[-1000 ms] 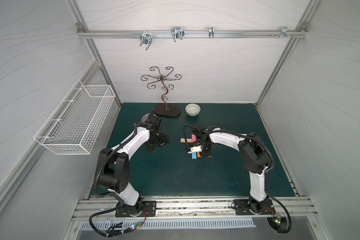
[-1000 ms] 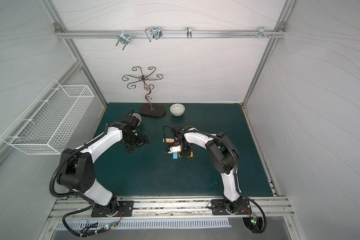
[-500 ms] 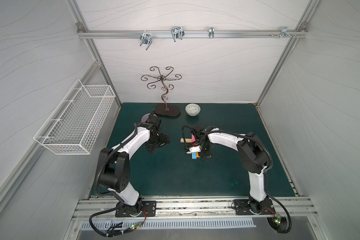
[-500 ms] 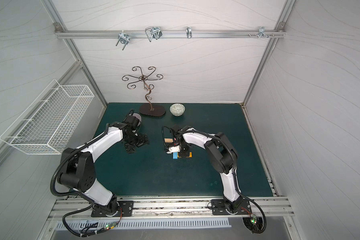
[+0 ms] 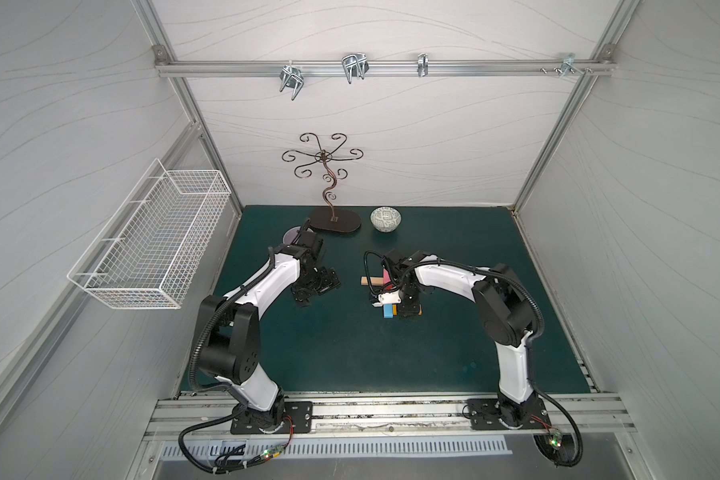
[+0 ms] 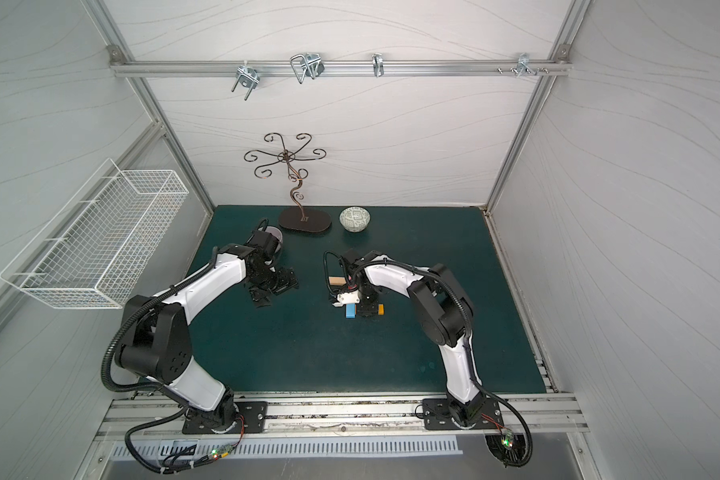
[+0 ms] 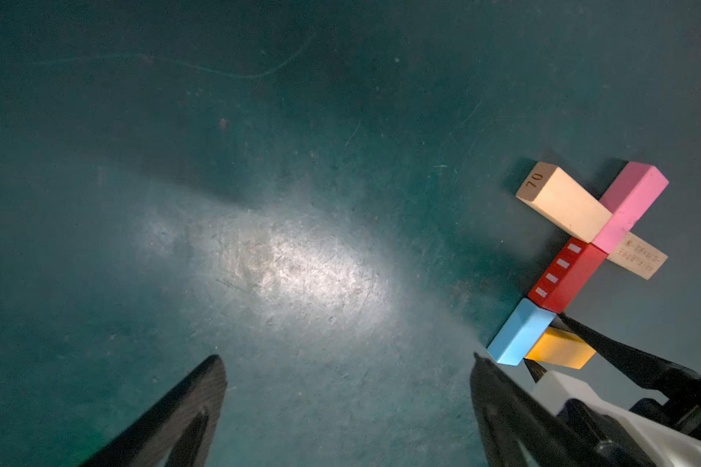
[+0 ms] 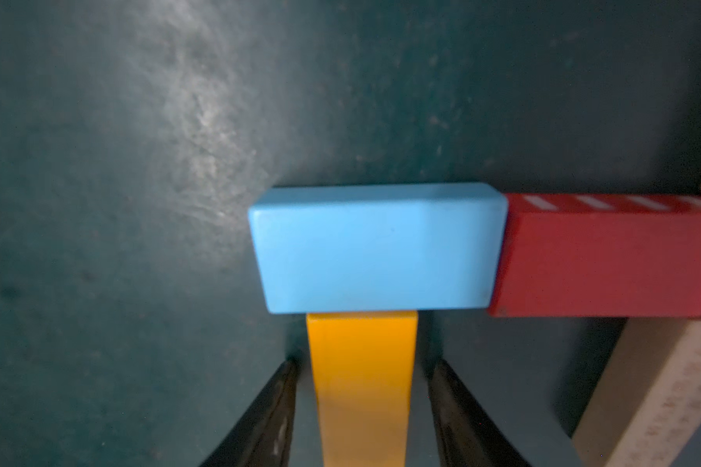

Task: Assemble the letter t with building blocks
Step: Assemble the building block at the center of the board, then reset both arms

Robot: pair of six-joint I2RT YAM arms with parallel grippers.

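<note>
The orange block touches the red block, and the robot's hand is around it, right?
Not quite. In the right wrist view the orange block butts against the light blue block instead; the right hand does straddle it.

Enclosure: white wavy-grained wall panels (image 5: 391, 124) are closing in three sides.
Aluminium rail (image 5: 474, 68): crossing the back wall and carrying metal hooks (image 5: 353, 68).
White wire basket (image 5: 142, 266): hanging on the left wall.
Floor: dark green mat (image 5: 371, 353), scuffed, catching a bright patch of light (image 7: 292, 267).
Scrolled metal stand (image 5: 329, 195) and patterned bowl (image 5: 385, 219): standing just beside each other near the back wall.
</note>
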